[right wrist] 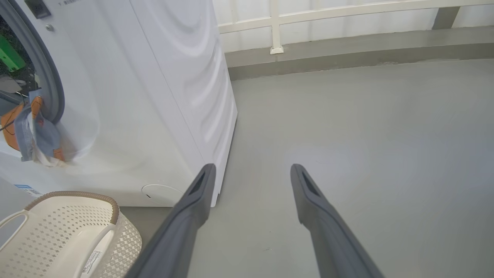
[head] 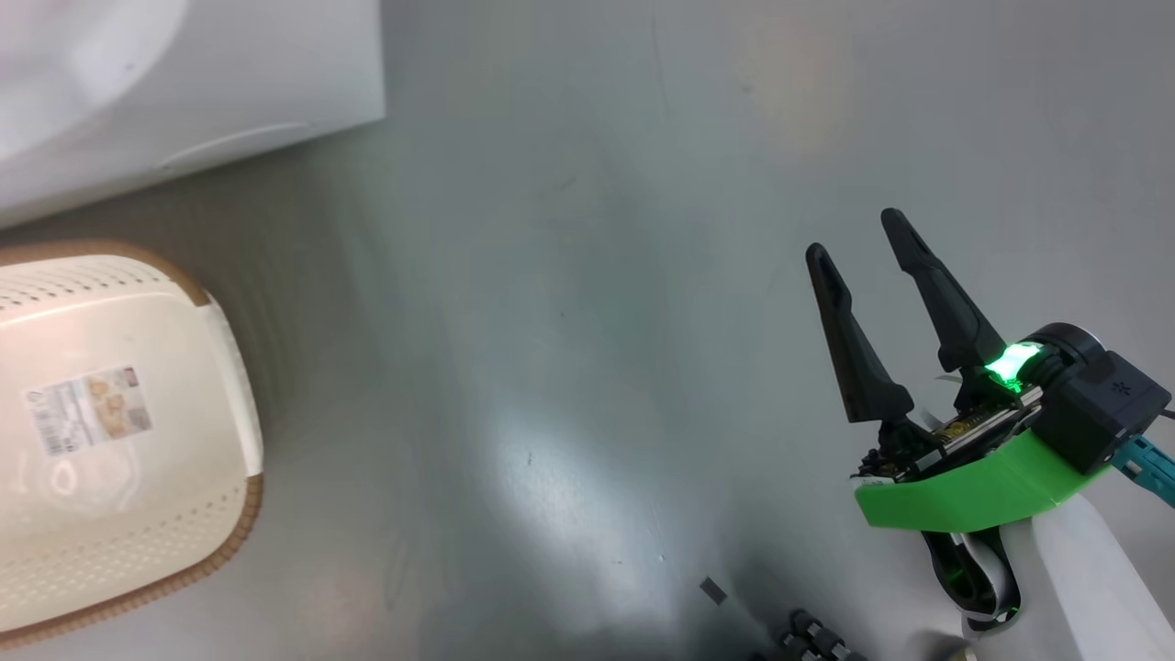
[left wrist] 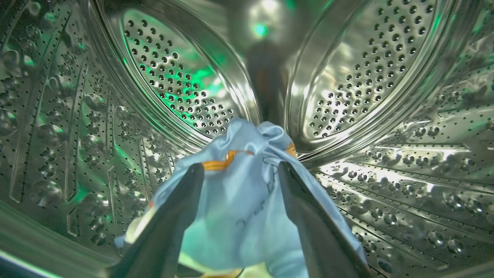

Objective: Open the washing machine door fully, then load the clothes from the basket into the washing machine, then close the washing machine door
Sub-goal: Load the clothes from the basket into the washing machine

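Open grey floor [right wrist: 366,154] lies beside the washing machine [right wrist: 154,96]; the basket [right wrist: 58,231] crowds its front, and clothes [right wrist: 34,131] hang across the door seal [right wrist: 54,88].

Right gripper [head: 855,234]: long black tapered fingers [head: 858,367]; green guard [head: 973,496]; green light [head: 1010,360]; white forearm [head: 1079,569].

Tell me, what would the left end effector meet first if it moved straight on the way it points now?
The clothes: the blue bundle lies between and just ahead of the open fingers of the left end effector. Behind it probably comes the back of the drum; depth is unclear.
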Controlling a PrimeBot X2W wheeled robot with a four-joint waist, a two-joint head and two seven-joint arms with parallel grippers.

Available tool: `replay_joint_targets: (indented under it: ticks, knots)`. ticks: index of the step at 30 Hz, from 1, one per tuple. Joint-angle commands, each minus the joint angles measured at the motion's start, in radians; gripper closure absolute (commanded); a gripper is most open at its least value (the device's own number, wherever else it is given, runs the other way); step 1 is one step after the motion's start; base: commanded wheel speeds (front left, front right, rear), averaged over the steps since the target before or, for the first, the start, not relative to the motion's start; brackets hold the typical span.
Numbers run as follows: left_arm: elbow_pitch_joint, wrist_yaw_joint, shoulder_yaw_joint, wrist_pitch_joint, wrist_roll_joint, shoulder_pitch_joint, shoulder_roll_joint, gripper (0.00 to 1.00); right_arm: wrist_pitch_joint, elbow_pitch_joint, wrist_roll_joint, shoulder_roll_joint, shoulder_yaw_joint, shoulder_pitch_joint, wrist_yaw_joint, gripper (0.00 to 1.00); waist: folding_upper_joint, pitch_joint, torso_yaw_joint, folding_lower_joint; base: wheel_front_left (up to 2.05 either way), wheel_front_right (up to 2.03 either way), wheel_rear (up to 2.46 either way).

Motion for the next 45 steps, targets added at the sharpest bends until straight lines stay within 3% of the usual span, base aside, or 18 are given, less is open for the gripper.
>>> replay_joint_targets:
  ticks: [1,14,23,28,35,45]
  knots:
    - [-0.042,0.004,0.017,-0.022,-0.004,0.054,0.045,0.00,-0.012,-0.024,-0.006,-0.012,0.009,0.033,0.002,0.00,0.0000,-0.030,0.020,0.0001,0.00,0.00,0.00]
    - [-0.231,0.068,0.011,-0.140,-0.006,0.363,-0.043,0.00,-0.012,-0.023,-0.025,-0.022,-0.021,0.091,0.002,0.00,0.0000,-0.137,0.106,0.0001,0.00,0.00,0.00]
    - [-0.484,0.143,0.001,-0.180,0.026,0.673,-0.127,0.00,-0.012,-0.011,-0.038,-0.036,-0.043,0.145,0.002,0.00,0.0000,-0.224,0.177,0.0001,0.00,0.00,0.00]
    - [-0.622,0.173,-0.051,-0.185,0.069,0.868,-0.184,0.00,-0.012,0.000,-0.047,-0.052,-0.040,0.181,0.002,0.00,0.0000,-0.290,0.208,0.0001,0.00,0.00,0.00]
    - [-0.712,0.206,-0.101,-0.186,0.088,1.048,-0.231,0.00,-0.012,0.015,-0.053,-0.058,-0.042,0.220,0.002,0.00,0.0000,-0.368,0.237,0.0001,0.00,0.00,0.00]
    - [-0.734,0.197,-0.160,-0.187,0.070,1.194,-0.292,0.00,-0.012,0.038,-0.067,-0.050,-0.045,0.292,0.002,0.00,0.0000,-0.489,0.278,0.0001,0.00,0.00,0.00]
